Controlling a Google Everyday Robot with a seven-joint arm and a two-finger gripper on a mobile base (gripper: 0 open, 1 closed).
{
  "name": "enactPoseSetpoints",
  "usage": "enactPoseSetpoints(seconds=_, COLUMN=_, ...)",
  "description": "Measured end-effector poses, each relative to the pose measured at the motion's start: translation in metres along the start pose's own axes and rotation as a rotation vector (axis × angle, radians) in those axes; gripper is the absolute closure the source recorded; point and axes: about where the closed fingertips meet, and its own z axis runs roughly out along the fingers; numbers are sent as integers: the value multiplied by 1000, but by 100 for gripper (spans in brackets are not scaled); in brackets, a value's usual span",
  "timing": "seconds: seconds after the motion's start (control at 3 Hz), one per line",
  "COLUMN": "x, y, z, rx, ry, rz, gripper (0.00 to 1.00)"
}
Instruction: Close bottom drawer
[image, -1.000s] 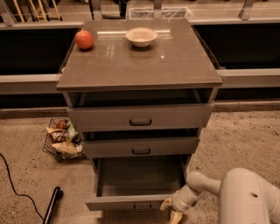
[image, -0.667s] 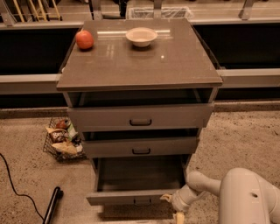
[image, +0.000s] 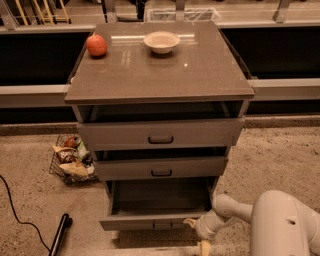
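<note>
Claw (image: 196, 234) at bottom drawer (image: 150, 221) front, rt end (drawer well out).

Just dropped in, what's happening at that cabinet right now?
The robot's arm reaches in from the lower right, with its gripper low by the right end of the bottom drawer front panel. That drawer is pulled well out and not yet closed. The middle drawer and top drawer stick out only slightly. An apple and a bowl sit on the cabinet top.
</note>
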Motion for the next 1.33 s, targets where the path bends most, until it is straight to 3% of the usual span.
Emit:
enactPoseSetpoints(seconds=0.67, x=7, y=-40, z=-32, rx=173, ry=50, rz=-52, gripper=42)
enactPoseSetpoints(seconds=1.33, x=28, y=-76, z=-39, rx=301, ry=27, rz=-15, gripper=89)
